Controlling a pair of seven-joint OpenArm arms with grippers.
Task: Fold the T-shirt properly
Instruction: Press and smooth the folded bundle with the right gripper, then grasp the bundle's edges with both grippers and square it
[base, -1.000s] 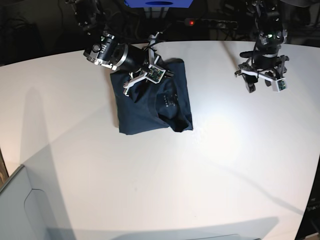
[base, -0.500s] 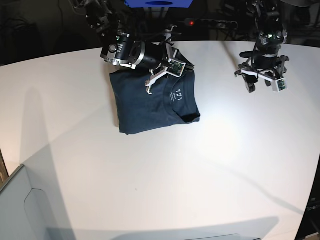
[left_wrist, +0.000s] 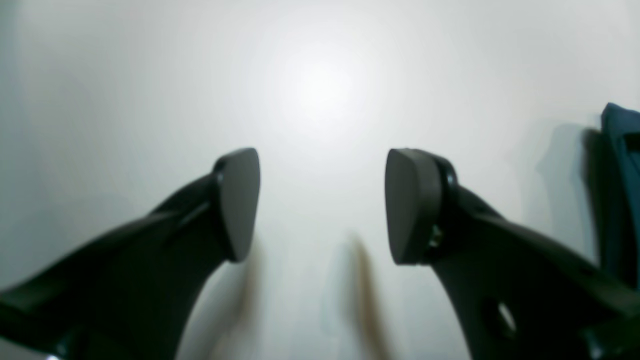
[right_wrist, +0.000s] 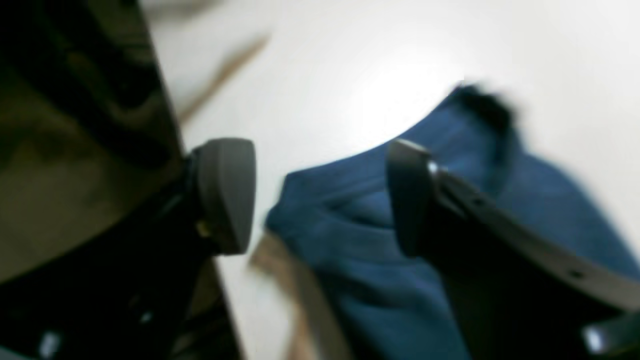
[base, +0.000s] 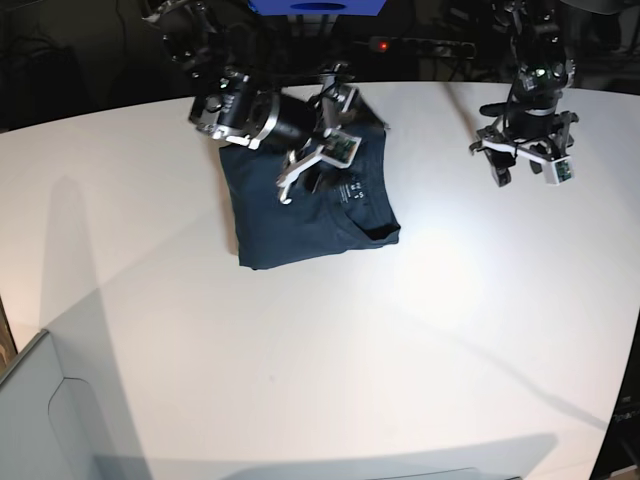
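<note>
The dark navy T-shirt lies folded into a rough rectangle on the white table, collar side toward the right. My right gripper hovers over its far edge, open and empty. In the right wrist view the blue T-shirt lies under the spread right gripper. My left gripper hangs open over bare table at the far right, well away from the cloth. In the left wrist view the left gripper is empty and a sliver of the T-shirt shows at the right edge.
A grey bin stands at the lower left corner. Behind the table's far edge sit a blue object and a power strip with a red light. Broad white tabletop stretches in front of the shirt.
My right gripper carried the shirt's flap over to the right, laid it flat, then opened and let go. The left arm has stayed still.
</note>
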